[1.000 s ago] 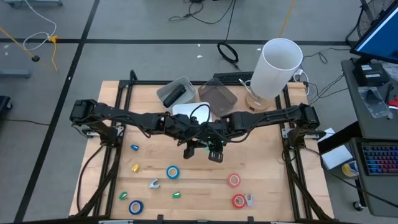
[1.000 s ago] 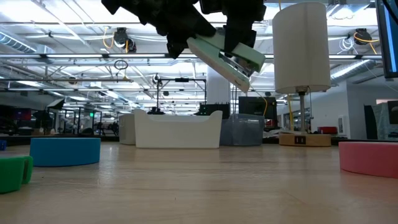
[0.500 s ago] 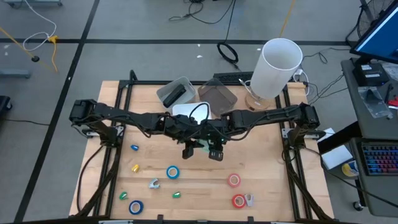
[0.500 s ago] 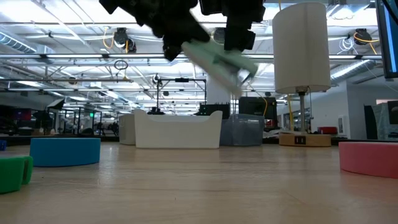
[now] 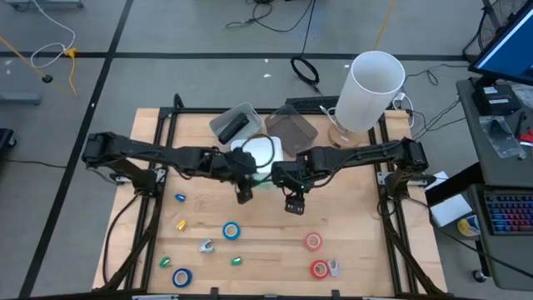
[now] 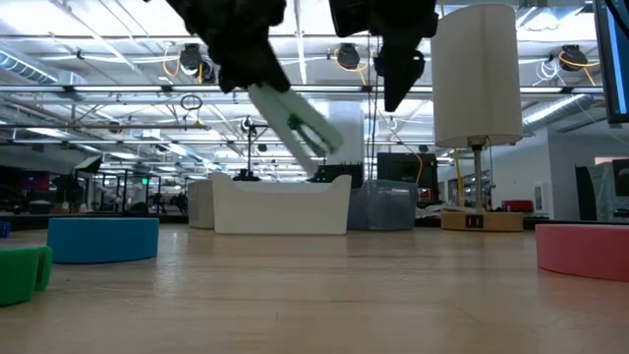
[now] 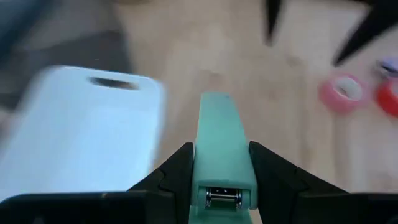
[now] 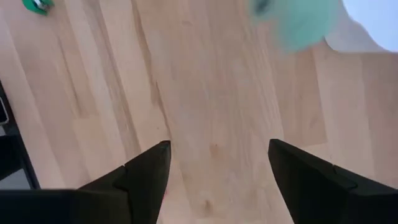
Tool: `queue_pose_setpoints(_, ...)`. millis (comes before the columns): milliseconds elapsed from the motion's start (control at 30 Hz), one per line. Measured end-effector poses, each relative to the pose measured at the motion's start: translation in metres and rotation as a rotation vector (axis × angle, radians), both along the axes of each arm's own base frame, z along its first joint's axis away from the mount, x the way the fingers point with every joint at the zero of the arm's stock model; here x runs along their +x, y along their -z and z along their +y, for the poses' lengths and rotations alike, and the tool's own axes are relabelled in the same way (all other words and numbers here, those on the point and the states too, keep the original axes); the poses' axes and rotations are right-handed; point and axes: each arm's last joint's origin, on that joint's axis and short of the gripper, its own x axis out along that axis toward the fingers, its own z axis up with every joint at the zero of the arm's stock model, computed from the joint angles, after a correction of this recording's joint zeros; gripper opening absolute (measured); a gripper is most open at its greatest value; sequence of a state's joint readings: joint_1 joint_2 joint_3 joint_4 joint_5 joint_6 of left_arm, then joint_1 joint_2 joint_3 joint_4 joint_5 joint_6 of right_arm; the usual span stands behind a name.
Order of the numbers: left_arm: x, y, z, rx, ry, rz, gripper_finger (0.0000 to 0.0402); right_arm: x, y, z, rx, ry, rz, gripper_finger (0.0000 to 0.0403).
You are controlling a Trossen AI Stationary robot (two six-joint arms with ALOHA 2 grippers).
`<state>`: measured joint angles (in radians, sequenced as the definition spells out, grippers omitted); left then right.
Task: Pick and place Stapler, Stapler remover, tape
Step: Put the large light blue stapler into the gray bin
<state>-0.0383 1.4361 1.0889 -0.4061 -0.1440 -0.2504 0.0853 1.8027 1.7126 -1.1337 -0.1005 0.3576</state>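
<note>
Left hand (image 7: 221, 177) clamped on mint stapler (image 7: 221, 146), right hand (image 8: 217, 171) fingers apart, empty

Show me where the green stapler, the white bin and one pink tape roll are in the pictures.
stapler (image 7: 221, 149): left wrist view, on its green top.
white bin (image 6: 280, 205): low view, on its front wall.
pink tape roll (image 5: 313, 242): high view, on its ring.

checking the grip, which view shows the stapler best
The left wrist view: the mint stapler fills the centre, clamped between the left gripper fingers. The low view shows it tilted in mid-air; the right wrist view, a blurred green patch; the high view, barely anything.
</note>
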Motion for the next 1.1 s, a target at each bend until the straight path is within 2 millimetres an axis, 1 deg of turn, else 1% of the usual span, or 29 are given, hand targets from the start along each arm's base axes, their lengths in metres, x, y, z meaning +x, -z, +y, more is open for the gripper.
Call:
queue_pose_setpoints(67,-0.015,-0.012,0.007,0.057,-0.088,0.002,0.0130,-0.001,0.000,0.000,0.000,-0.001,0.004,0.0257)
queue_pose_setpoints(133,-0.027,-0.029,0.014,0.124,-0.187,-0.054,0.0130,-0.001,0.000,0.001,-0.002,-0.010,0.006,0.0253)
queue_pose_setpoints(200,-0.041,-0.038,0.023,0.204,-0.285,-0.052,0.0130,-0.001,0.000,0.002,-0.003,-0.014,0.005,0.0250)
queue_pose_setpoints(267,-0.050,-0.047,0.032,0.266,-0.368,-0.077,0.0130,-0.001,0.000,0.003,-0.001,-0.016,0.003,0.0247)
queue_pose_setpoints(333,-0.057,-0.049,0.043,0.302,-0.417,-0.053,0.0130,-0.001,0.000,0.003,-0.001,-0.015,0.001,0.0245)
queue_pose_setpoints(433,-0.057,-0.048,0.061,0.333,-0.475,-0.036,0.0130,0.000,0.000,0.003,-0.002,-0.014,-0.006,0.0242)
queue_pose_setpoints(500,-0.056,-0.041,0.074,0.339,-0.486,0.010,0.0130,0.000,0.000,0.003,-0.004,-0.014,-0.010,0.0242)
queue_pose_setpoints(567,-0.048,-0.035,0.088,0.325,-0.493,-0.017,0.0130,0.000,0.000,0.003,-0.003,-0.014,-0.010,0.0243)
queue_pose_setpoints(667,-0.043,-0.015,0.106,0.318,-0.485,0.038,0.0130,0.000,0.000,0.003,0.000,-0.016,-0.008,0.0244)
queue_pose_setpoints(733,-0.038,-0.007,0.119,0.289,-0.489,-0.004,0.0130,0.000,0.000,0.005,0.000,-0.020,-0.009,0.0243)
queue_pose_setpoints(767,-0.038,-0.003,0.124,0.282,-0.490,0.006,0.0130,0.000,0.000,0.005,0.000,-0.021,-0.009,0.0242)
queue_pose_setpoints(900,-0.033,0.011,0.141,0.245,-0.490,0.027,0.0130,0.000,0.000,0.008,0.002,-0.030,-0.008,0.0244)
queue_pose_setpoints(933,-0.033,0.016,0.143,0.239,-0.486,0.052,0.0130,0.000,0.000,0.009,0.002,-0.032,-0.008,0.0244)
queue_pose_setpoints(1000,-0.028,0.019,0.148,0.228,-0.483,0.034,0.0130,0.000,0.000,0.010,0.002,-0.034,-0.009,0.0244)
queue_pose_setpoints(1100,-0.026,0.032,0.153,0.222,-0.477,0.091,0.0130,0.000,0.000,0.010,0.001,-0.033,-0.010,0.0242)
